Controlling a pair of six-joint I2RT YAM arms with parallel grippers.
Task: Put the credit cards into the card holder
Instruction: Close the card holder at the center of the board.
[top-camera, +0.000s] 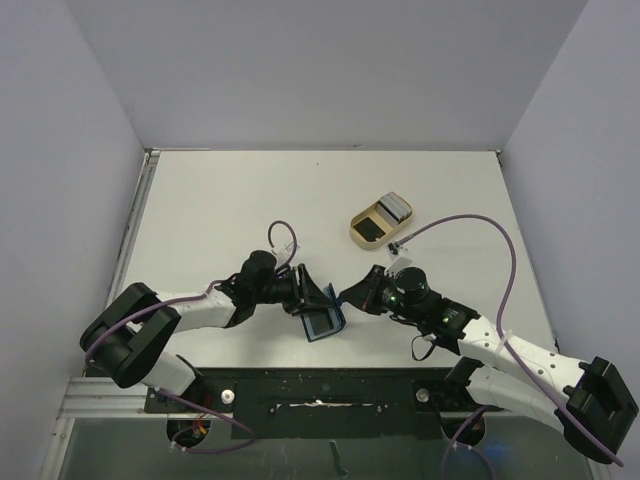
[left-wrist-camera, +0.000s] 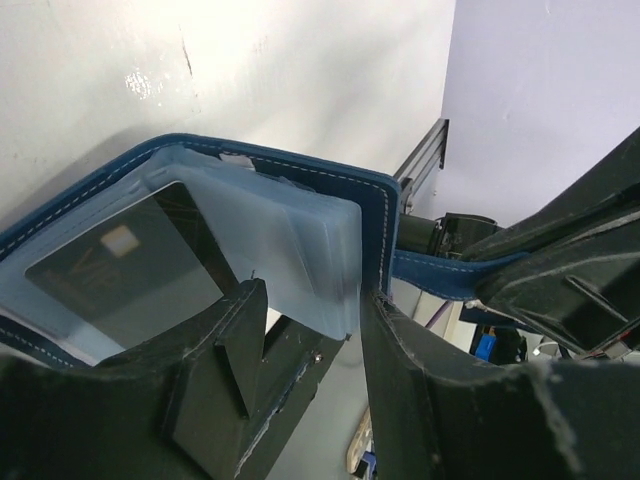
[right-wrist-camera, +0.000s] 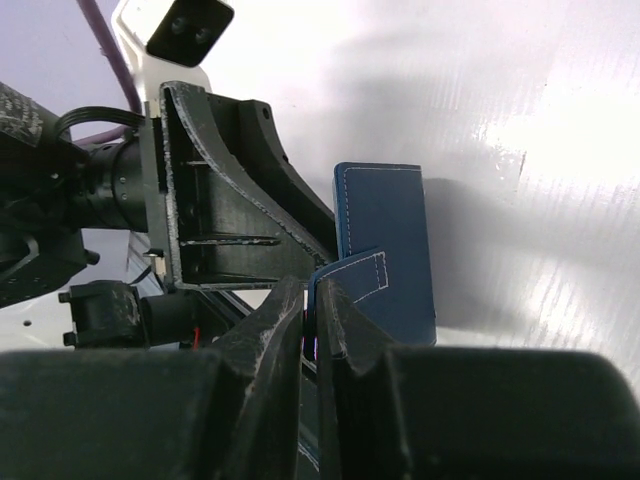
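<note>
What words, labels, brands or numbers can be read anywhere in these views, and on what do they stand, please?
No text can be read in any view.
Dark card behind the clear window of the card holder: a pale patch and faint marks, too blurred to read.
Cards in the tan dish: too small to show any print.

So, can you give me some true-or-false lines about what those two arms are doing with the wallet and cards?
1. The left gripper and the right gripper both grip the card holder. True.
2. The card holder is folded shut. False: it is held open.
3. A dark card sits in its clear pocket. True.
4. The tan dish is empty. False: cards lie in it.
</note>
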